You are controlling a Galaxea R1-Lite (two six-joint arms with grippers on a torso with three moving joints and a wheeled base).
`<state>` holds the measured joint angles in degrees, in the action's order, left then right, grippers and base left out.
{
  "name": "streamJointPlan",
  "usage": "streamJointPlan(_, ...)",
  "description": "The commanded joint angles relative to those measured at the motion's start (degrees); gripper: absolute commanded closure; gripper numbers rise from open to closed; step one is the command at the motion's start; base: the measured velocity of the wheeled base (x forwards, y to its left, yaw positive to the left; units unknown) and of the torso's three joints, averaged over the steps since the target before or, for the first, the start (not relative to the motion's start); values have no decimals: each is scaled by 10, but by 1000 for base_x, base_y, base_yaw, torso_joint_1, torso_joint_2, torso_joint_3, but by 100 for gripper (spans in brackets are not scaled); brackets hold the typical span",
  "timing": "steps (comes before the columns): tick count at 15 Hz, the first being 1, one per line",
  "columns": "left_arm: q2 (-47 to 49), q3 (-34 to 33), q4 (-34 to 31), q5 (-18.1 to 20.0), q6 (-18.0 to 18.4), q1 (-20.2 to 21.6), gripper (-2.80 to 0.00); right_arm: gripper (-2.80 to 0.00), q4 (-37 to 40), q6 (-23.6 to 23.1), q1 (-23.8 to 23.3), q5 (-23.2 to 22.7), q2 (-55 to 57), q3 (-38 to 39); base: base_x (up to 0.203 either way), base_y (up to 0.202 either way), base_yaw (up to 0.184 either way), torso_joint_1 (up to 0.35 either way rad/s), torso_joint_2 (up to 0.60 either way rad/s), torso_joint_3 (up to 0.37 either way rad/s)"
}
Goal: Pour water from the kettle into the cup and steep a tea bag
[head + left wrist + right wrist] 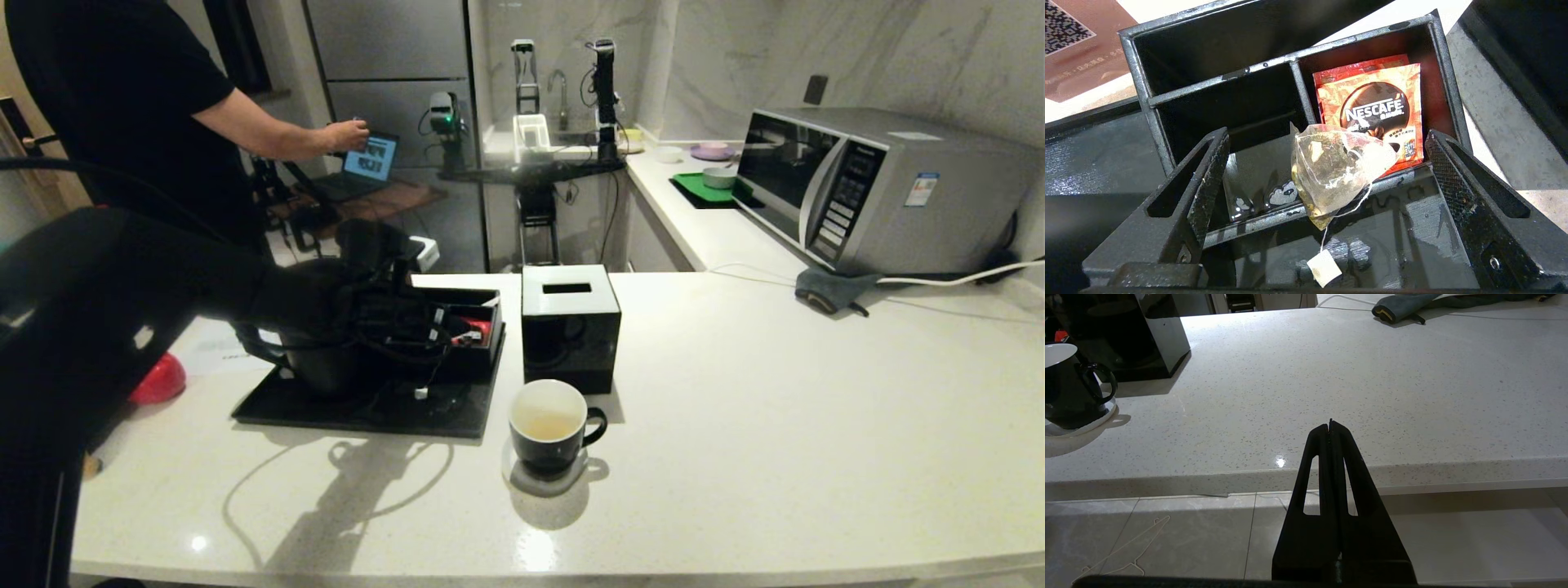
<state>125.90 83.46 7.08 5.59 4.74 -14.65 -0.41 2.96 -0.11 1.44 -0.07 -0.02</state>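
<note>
The tea bag (1335, 167) lies propped on the front wall of a black compartment box (1143, 77), its string hanging down to a white tag (1325, 267). My left gripper (1327, 136) is open, one finger on each side of the bag and not touching it. In the head view my left arm (359, 306) covers most of the kettle (322, 371) on the black tray (457, 412). The cup (549, 425) stands on a saucer in front of the tray and holds pale liquid. My right gripper (1330, 424) is shut and empty, raised before the counter's front edge.
A black tissue box (569, 327) stands just behind the cup. A red Nescafé packet (1376, 106) sits in the box's compartment behind the tea bag. A microwave (865, 188) and a grey cloth (829, 290) are at the back right. A person (122, 106) stands at the back left.
</note>
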Motion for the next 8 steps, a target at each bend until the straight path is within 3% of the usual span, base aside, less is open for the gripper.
streamJointPlan(1, 4, 4, 0, 0, 1, 0, -280, 0, 0, 0, 0, 0, 1, 0, 0, 0, 0, 0, 0, 0)
streamJointPlan(8, 10, 6, 0, 0, 2, -2, -280, 0, 0, 0, 0, 0, 1, -1, 0, 0, 0, 0, 0, 0)
